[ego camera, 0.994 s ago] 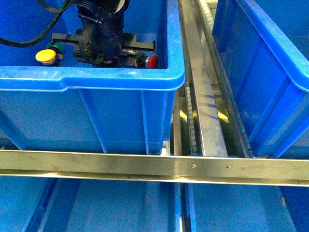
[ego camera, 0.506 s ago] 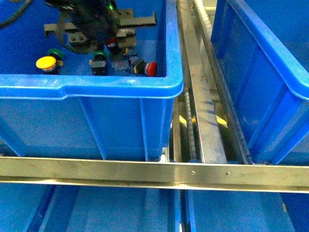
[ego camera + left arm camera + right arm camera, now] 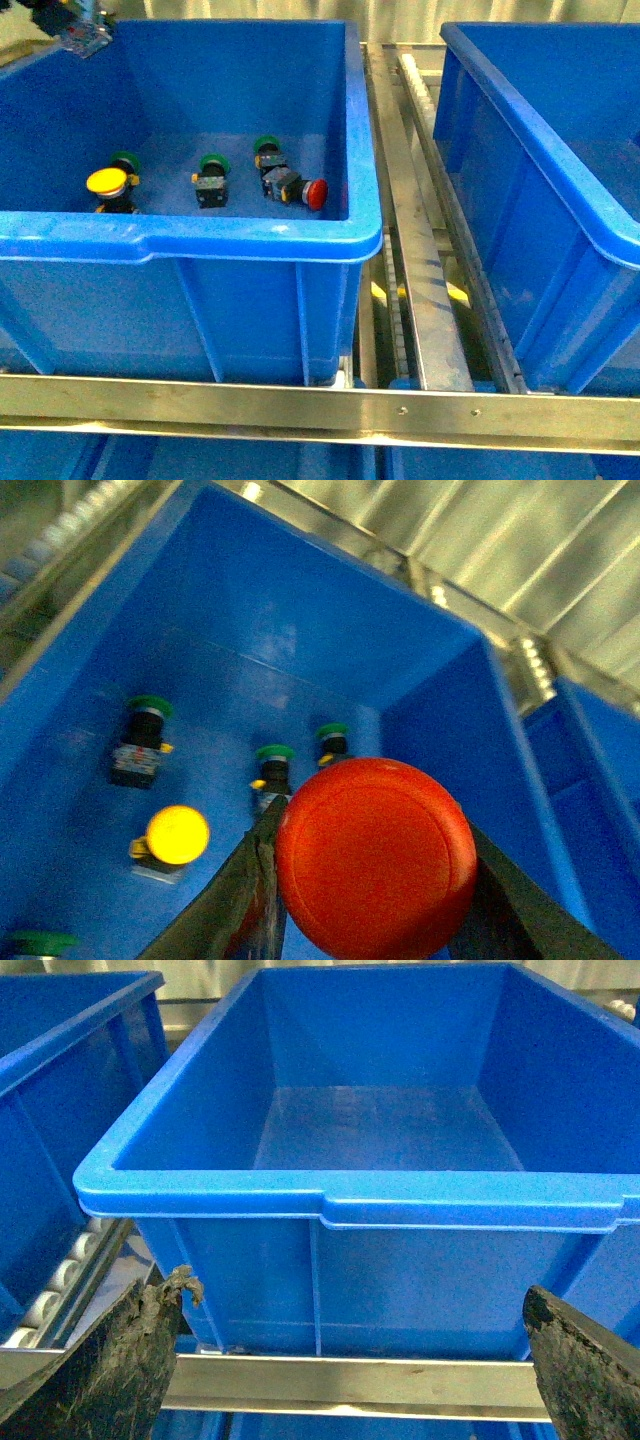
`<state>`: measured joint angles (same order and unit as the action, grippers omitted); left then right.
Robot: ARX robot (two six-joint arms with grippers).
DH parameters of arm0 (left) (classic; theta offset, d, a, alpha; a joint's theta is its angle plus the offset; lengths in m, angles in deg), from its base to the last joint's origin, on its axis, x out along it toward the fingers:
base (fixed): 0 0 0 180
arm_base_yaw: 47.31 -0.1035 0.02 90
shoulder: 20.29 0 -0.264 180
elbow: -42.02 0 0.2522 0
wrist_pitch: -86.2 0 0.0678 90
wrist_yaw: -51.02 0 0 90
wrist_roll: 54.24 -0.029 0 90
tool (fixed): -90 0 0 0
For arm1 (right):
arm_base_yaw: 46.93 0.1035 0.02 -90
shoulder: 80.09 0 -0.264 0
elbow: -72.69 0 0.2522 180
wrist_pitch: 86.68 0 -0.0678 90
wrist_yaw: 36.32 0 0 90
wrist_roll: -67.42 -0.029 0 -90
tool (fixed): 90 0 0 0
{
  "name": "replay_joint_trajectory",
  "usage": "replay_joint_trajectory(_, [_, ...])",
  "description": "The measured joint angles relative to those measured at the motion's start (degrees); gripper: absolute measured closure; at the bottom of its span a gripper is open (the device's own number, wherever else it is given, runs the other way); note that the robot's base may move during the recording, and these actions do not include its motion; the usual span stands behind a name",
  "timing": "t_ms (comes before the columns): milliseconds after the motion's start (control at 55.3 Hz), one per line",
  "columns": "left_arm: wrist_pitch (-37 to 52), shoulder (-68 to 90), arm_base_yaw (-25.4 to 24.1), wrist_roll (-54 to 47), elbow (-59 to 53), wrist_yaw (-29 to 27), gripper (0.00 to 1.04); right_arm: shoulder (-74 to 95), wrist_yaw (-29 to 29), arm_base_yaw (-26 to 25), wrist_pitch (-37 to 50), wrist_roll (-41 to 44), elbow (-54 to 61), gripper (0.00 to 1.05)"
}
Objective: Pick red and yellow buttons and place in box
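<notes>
In the left wrist view my left gripper [image 3: 372, 880] is shut on a red button [image 3: 375, 858], held high above the left blue bin [image 3: 300, 610]. In the front view only a bit of that gripper [image 3: 75, 30] shows at the top left corner. On the bin's floor lie a yellow button [image 3: 106, 183], a second red button [image 3: 312, 193] on its side, and green-capped switches [image 3: 212, 166]. The yellow button also shows in the left wrist view [image 3: 177, 834]. My right gripper [image 3: 350, 1360] is open and empty, facing the empty right blue box [image 3: 380, 1120].
The left bin's rim [image 3: 190, 240] and the right box [image 3: 540, 150] stand on either side of a metal roller rail [image 3: 415, 230]. A steel bar [image 3: 320, 405] crosses in front, with more blue bins below it.
My left arm has risen out of the left bin with a red button, leaving the front view almost entirely. One red, the yellow and the green switches stay on the floor.
</notes>
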<state>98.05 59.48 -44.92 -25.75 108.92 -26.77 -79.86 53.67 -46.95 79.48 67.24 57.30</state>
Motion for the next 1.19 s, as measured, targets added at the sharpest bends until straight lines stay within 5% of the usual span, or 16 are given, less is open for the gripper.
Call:
replay_joint_trajectory(163, [13.0, 4.0, 1.7, 15.6, -1.9, 9.2, 0.72, 0.0, 0.0, 0.0, 0.0, 0.0, 0.0, 0.06])
replay_joint_trajectory(398, [24.1, 12.7, 14.2, 27.6, 3.4, 19.2, 0.72, 0.0, 0.0, 0.0, 0.0, 0.0, 0.0, 0.06])
replay_joint_trajectory(723, [34.0, 19.2, 23.7, 35.1, 8.4, 21.0, 0.72, 0.0, 0.0, 0.0, 0.0, 0.0, 0.0, 0.06])
replay_joint_trajectory(1193, [34.4, 25.9, 29.7, 35.4, 12.9, 21.9, 0.72, 0.0, 0.0, 0.0, 0.0, 0.0, 0.0, 0.06])
